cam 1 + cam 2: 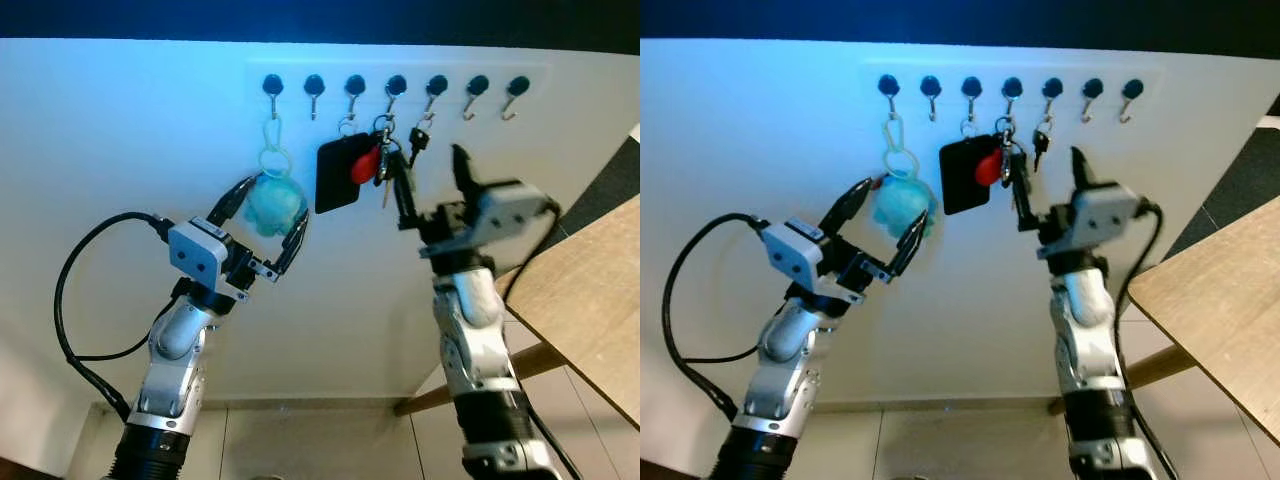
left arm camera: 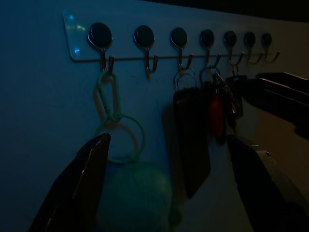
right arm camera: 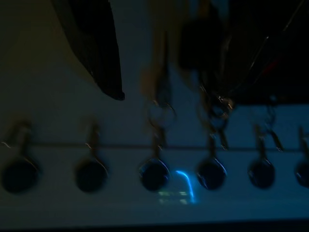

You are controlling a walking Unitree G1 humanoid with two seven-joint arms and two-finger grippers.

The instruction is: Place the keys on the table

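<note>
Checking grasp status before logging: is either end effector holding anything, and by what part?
Nothing is held. The left end effector is open around the teal pompom; the right end effector is open beside the hanging keys.

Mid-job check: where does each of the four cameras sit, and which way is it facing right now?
Left eye view: on the head, facing the white wall's row of black-knobbed hooks; both silver arms show, wooden table at right.
Right eye view: same scene, slightly shifted.
Left wrist view: on the left wrist, looking along the open left gripper at the teal fluffy ball keychain.
Right wrist view: on the right wrist, dark, facing the hooks and hanging key bunch.
Both wrist views share the hook row.
</note>
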